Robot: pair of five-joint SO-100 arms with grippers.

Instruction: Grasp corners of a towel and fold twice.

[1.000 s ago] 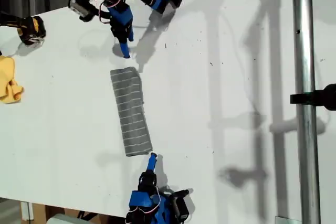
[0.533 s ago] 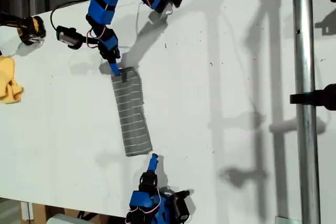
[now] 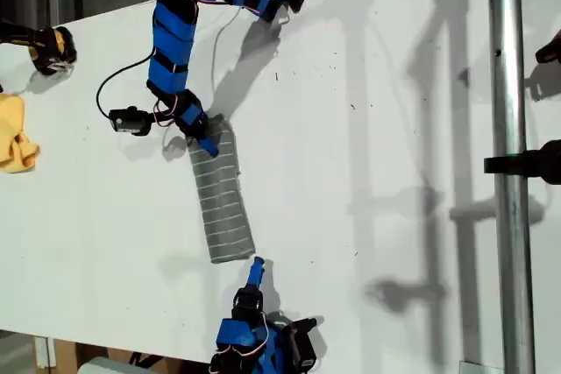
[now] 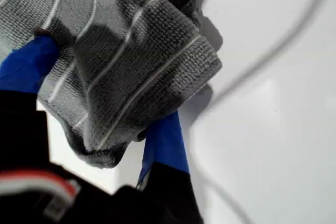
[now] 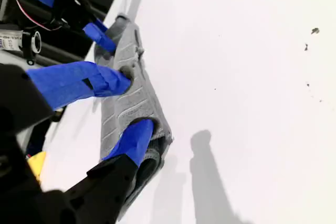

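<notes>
Both arms are built of bright blue plastic links joined by black servo blocks, with thin red, white and black wires looping between the joints; one reaches in from the top of the exterior view, and the other shows at the bottom edge only as a blue and black cluster. Beside the upper arm's wrist, a small black camera module hangs on a thin black cable. Up close, my first gripper and my second gripper each have fingers wrapped in blue tape over black bodies, with a red-and-white strip on the first's housing.
</notes>
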